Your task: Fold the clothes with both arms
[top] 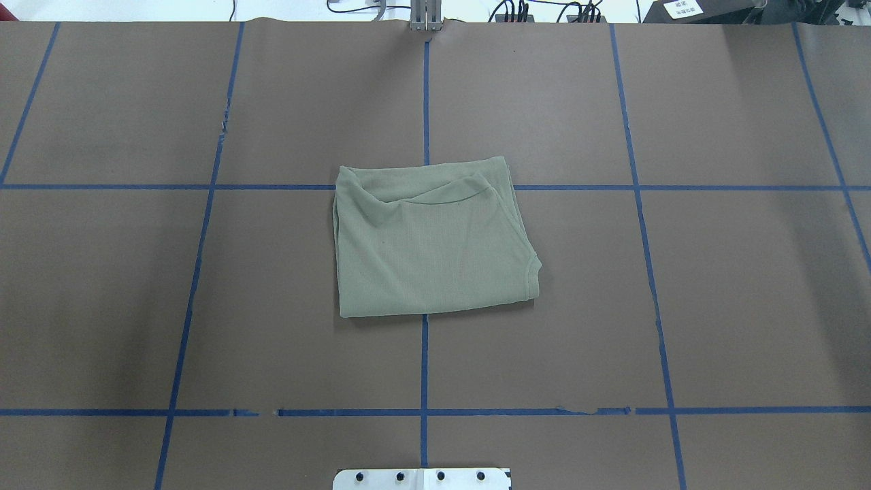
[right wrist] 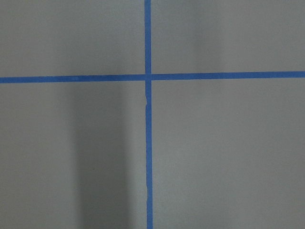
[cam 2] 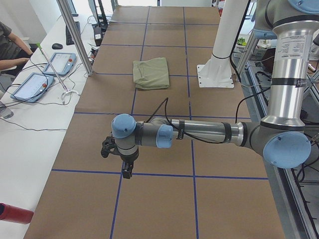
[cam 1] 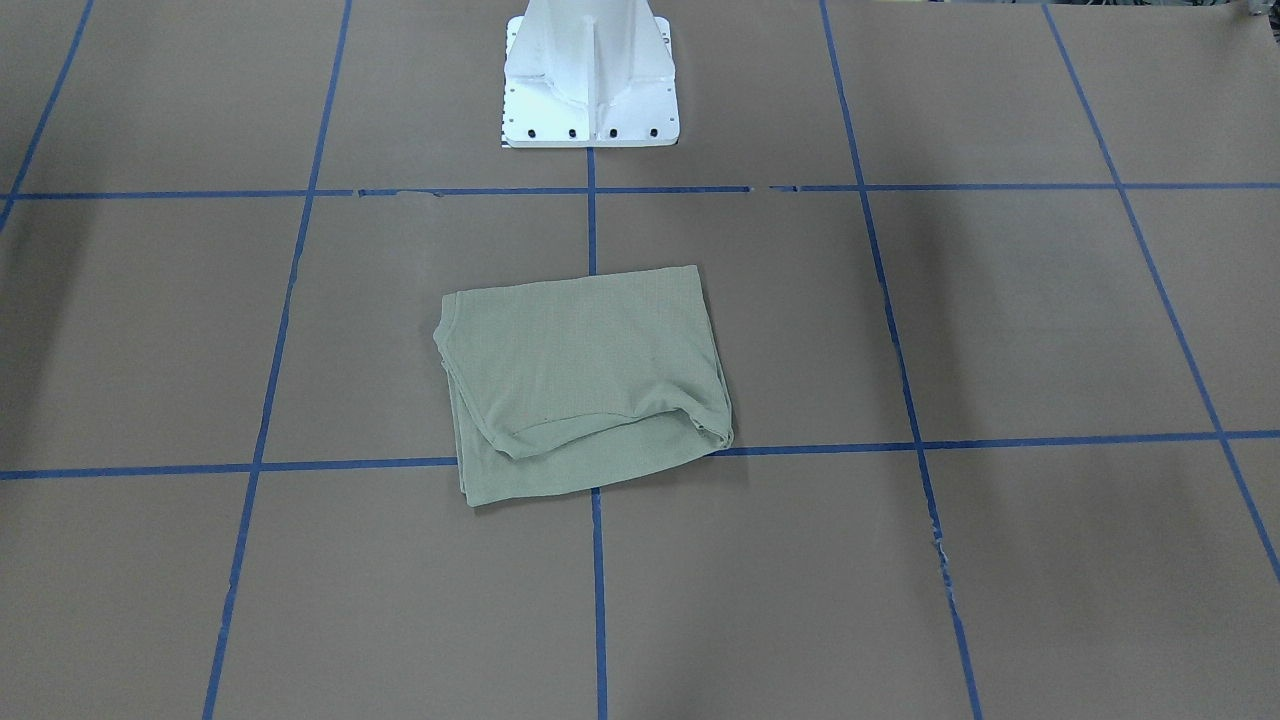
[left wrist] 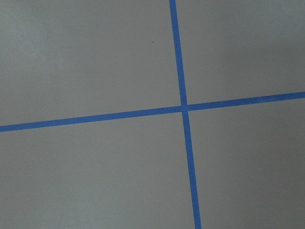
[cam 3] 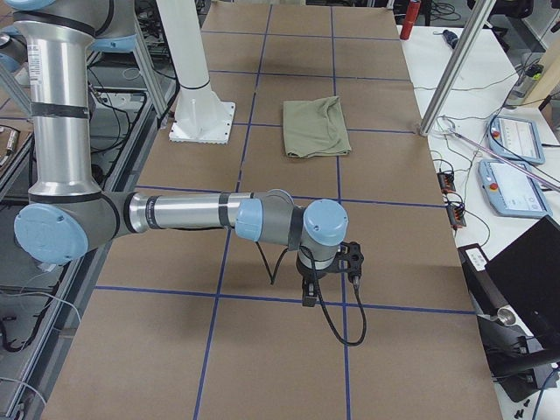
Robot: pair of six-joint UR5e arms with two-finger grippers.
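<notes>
My left arm [cam 2: 199, 132] hangs well clear of the cloth over the bench [top: 714, 306]; I cannot tell how its jaws are set. The shirt [top: 432, 248] lies folded at centre, straddling a blue tape line [top: 424, 361], its far edge rumpled. My right arm [cam 3: 188, 213] hangs equally clear, jaws likewise unreadable. Any tidying should pinch both far corners together and pull evenly.

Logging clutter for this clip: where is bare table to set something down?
All squares around the folded shirt are bare, including the strip between it and the white pedestal base. Only the table's ends have the left gripper and right gripper hanging above.
</notes>
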